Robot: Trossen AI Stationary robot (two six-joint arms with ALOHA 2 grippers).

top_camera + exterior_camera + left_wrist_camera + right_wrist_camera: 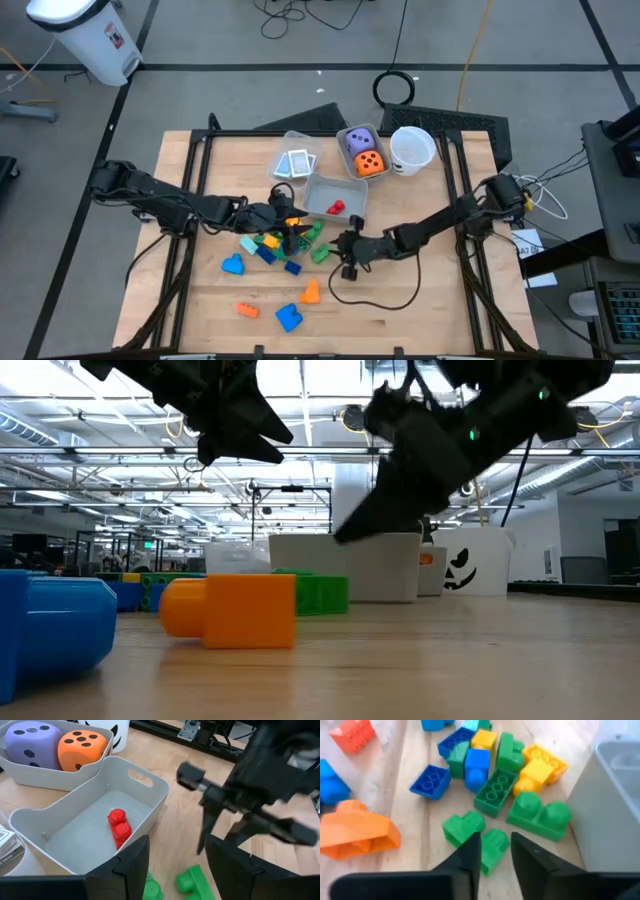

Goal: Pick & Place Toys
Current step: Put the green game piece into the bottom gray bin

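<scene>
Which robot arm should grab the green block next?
Probably the right. The right gripper is nearly closed directly over the green block, which lies loose beside the pile. The left gripper, half open, points toward the bin holding the red block.

Bare table [420, 300] lies open at lower right, while the block pile [285, 240] and bins [335, 195] crowd the centre.

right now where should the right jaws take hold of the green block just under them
Probably across the narrow waist of the green block, coming straight down. It lies on its side apart from the block pile, so both flanks look free. The right gripper is nearly closed just above it.
</scene>
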